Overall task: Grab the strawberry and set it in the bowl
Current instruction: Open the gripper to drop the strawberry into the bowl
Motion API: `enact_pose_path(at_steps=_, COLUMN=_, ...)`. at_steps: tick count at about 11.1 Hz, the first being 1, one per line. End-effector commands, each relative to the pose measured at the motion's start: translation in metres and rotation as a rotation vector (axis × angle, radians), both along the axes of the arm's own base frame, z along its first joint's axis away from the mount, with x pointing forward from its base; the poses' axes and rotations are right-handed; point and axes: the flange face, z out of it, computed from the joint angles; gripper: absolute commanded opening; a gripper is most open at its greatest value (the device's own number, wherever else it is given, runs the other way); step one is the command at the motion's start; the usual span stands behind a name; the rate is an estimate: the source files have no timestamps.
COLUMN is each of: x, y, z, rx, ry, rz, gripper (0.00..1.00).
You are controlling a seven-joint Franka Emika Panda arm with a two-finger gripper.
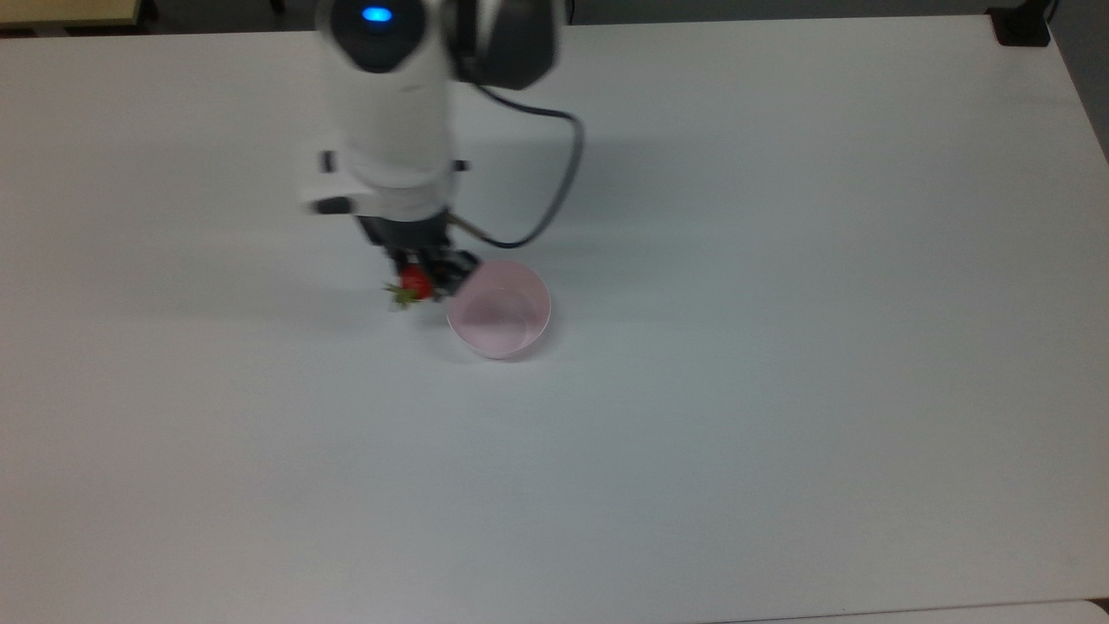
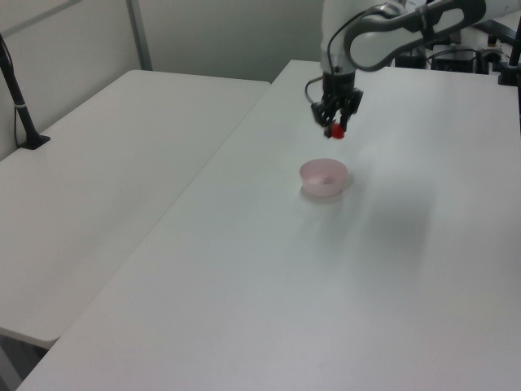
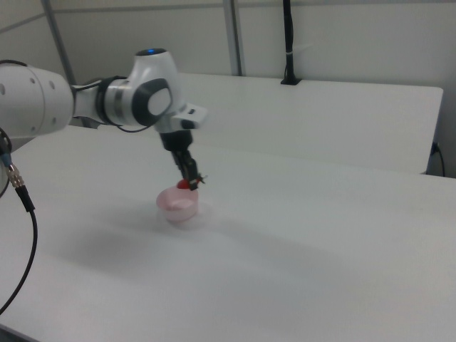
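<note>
The pale pink bowl [image 1: 500, 310] [image 2: 323, 177] [image 3: 177, 204] stands upright and empty near the middle of the white table. My gripper [image 1: 424, 276] [image 2: 335, 126] [image 3: 189, 179] hangs in the air, shut on the red strawberry [image 1: 415, 283] [image 2: 335, 130] [image 3: 184, 184]. The green cap points to the top view's left. In the top view the strawberry sits just off the bowl's left rim. The left view has it lifted above the far side of the bowl. Seen from the right view, it hovers over the bowl's rim.
The white table [image 1: 780, 390] is bare all around the bowl. A black clamp [image 1: 1021, 26] sits at its far right corner in the top view. A second white table [image 2: 106, 163] adjoins it at the left view's left, carrying a black post [image 2: 23, 110].
</note>
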Motion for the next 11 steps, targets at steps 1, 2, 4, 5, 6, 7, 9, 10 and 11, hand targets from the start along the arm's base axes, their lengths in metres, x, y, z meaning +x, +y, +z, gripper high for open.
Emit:
enact_pose_path(at_steps=1, x=-0.006, y=0.051, z=-0.005, rx=0.009, ry=0.008, rz=0.007, gripper=0.71)
enact_pose_path(at_steps=2, x=-0.005, y=0.054, z=-0.003, rx=0.009, ry=-0.004, rz=0.013, gripper=0.96)
enact_pose_path(at_steps=4, x=0.0, y=0.049, z=0.027, rx=-0.007, ry=-0.047, rz=0.045, gripper=1.0)
enact_pose_path(at_steps=5, x=-0.005, y=0.048, z=0.053, rx=-0.013, ry=-0.053, rz=0.122, gripper=1.0)
enact_pose_path(at_steps=6, x=-0.016, y=0.048, z=0.081, rx=-0.02, ry=-0.05, rz=0.261, gripper=1.0)
enact_pose_path(at_steps=7, x=-0.033, y=0.044, z=0.106, rx=-0.021, ry=-0.009, rz=0.389, gripper=1.0)
enact_pose_path(at_steps=9, x=-0.07, y=0.037, z=0.15, rx=-0.009, ry=0.086, rz=0.512, gripper=1.0)
enact_pose_path(at_steps=10, x=-0.085, y=0.036, z=0.167, rx=-0.006, ry=0.102, rz=0.515, gripper=1.0)
enact_pose_path(at_steps=11, x=-0.096, y=0.036, z=0.18, rx=-0.004, ry=0.105, rz=0.514, gripper=1.0)
